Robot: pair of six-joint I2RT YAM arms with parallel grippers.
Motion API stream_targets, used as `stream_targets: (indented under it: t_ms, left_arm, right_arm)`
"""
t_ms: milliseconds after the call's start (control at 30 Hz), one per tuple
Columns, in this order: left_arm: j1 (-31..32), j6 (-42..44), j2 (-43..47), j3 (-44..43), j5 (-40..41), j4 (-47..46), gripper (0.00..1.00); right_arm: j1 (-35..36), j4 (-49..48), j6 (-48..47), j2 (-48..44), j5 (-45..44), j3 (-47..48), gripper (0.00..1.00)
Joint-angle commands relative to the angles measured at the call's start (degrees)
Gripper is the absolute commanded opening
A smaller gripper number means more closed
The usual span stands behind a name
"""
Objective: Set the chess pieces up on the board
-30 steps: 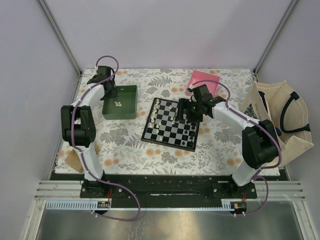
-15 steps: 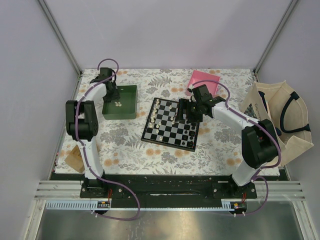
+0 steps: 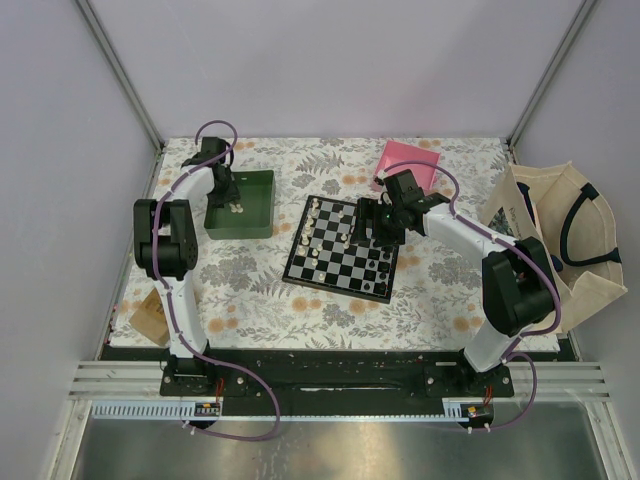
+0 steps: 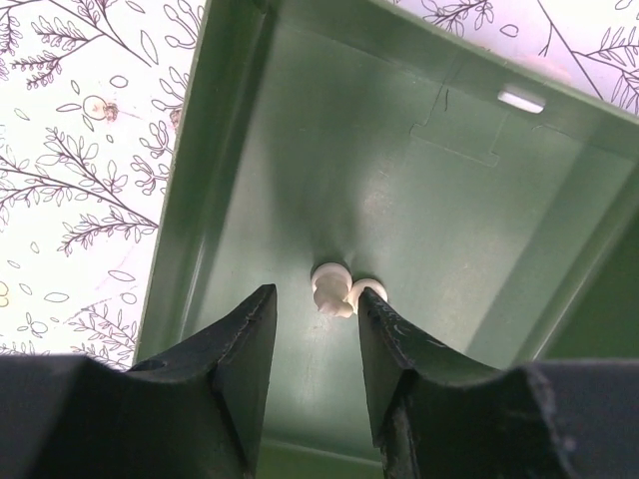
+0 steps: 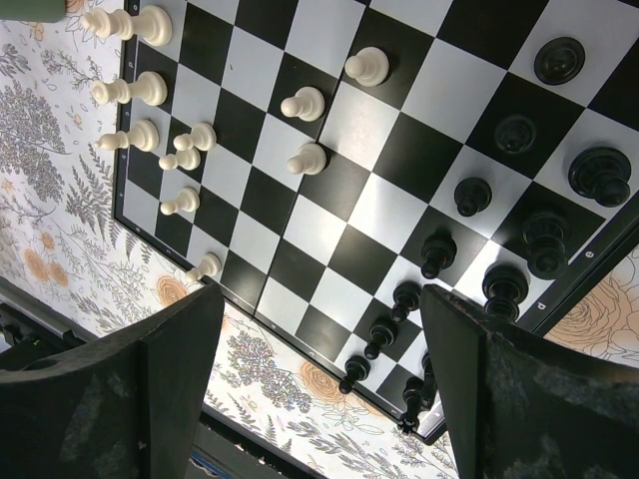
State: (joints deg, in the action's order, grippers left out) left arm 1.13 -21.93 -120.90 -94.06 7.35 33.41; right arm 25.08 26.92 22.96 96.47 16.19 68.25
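Right: the left gripper (image 4: pixel 316 324) was down inside the green tray (image 4: pixel 200 150) at the table's (image 3: pixel 260 290) far-left side. Its jaws were part-spread w/ a clear gap, pinching nothing. Two cream pieces (image 4: pixel 331 289) lay together on the tray floor just past the fingertips, in line w/ the gap and closer to one finger; whether they touched it couldn't be told. The right gripper (image 5: pixel 321 299) hung over the board (image 5: pixel 384 215), jaws spread wide, empty. The board sat mid-table, near the tray but apart. White pieces (image 5: pixel 305 103) stood along its tray-side edge & a few squares in. Black pieces (image 5: pixel 472 195) stood at the opp. side. A pink box (image 3: pixel 410 160) lay beyond the board.
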Motion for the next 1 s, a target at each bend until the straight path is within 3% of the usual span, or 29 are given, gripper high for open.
stream_targets:
  t_ms: [0, 967]
  left_arm:
    - [-0.2, -0.7, 0.1, -2.0, -0.7, -0.4, 0.41]
    - [-0.2, -0.5, -0.7, -1.6, -2.5, -0.4, 0.26]
  right_arm:
    - [-0.3, 0.4, -0.5, 0.0, 0.9, 2.4, 0.89]
    - [-0.3, 0.5, -0.5, 0.2, 0.8, 2.5, 0.89]
